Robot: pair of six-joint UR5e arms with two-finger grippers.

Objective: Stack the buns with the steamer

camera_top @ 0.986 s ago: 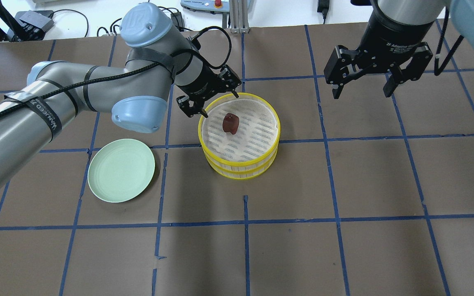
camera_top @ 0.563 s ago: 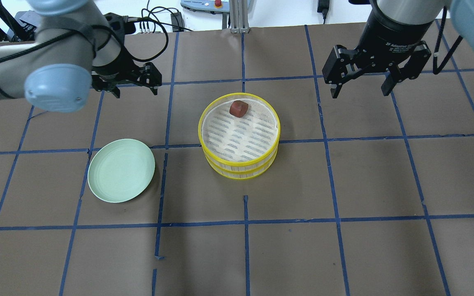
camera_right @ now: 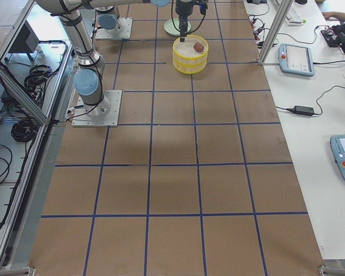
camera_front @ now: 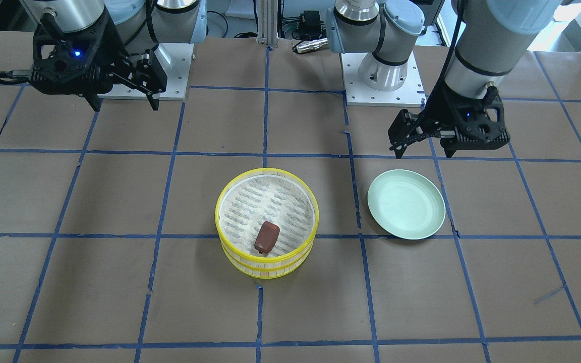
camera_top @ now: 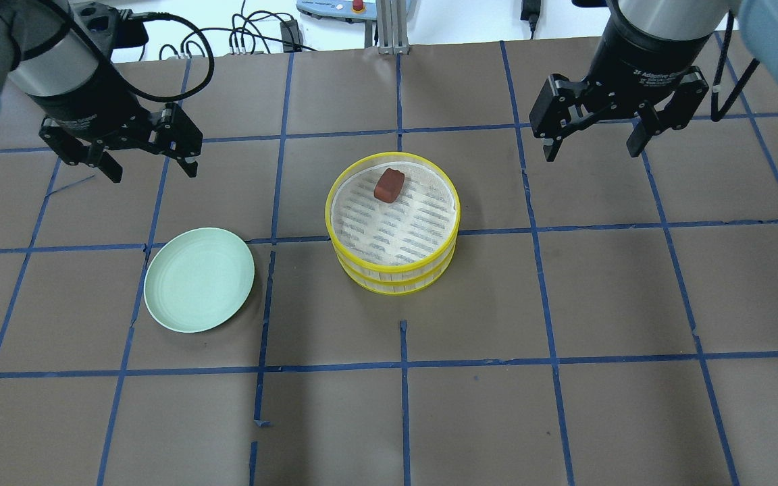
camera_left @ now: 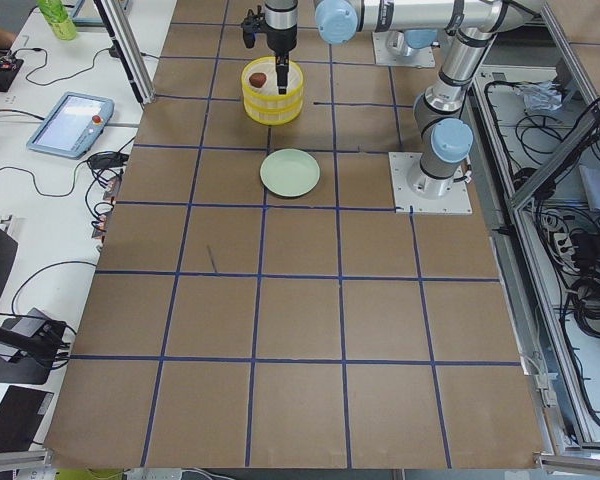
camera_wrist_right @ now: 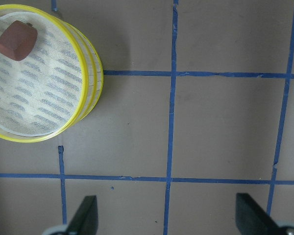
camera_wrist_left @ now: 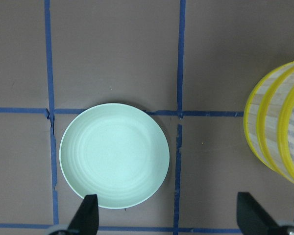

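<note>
- The reddish-brown glossy block-shaped bun (camera_top: 389, 184) lies on the whitish slotted mesh floor of the upper of 2 stacked round yellow-rimmed steamer trays (camera_top: 389, 275). It is close to the rim on the side away from the robot.
- The trays stand near the middle of the bench (camera_top: 564, 304), which is covered in brown paper with a grid of blue tape lines.
- A pale green round plate (camera_top: 198, 279) lies on the bench to the robot's left, apart from the trays.
- The left gripper (camera_top: 153, 174) hangs above the bench beyond the plate, jaws spread wide and holding nothing.
- The right gripper (camera_top: 592, 154) hangs well to the right of the trays, likewise wide and empty.
- An aluminium post (camera_top: 389, 27) stands at the bench's far edge, and a side view shows a teach pendant (camera_left: 70, 115) on a white side table.
- 1.0 s ago the left gripper was at the upper tray's rim and the bun was near the middle of the floor. Since then the gripper has pulled away leftwards and the bun has ended up nearer the far rim.
- The right gripper, plate and trays are where they were.
</note>
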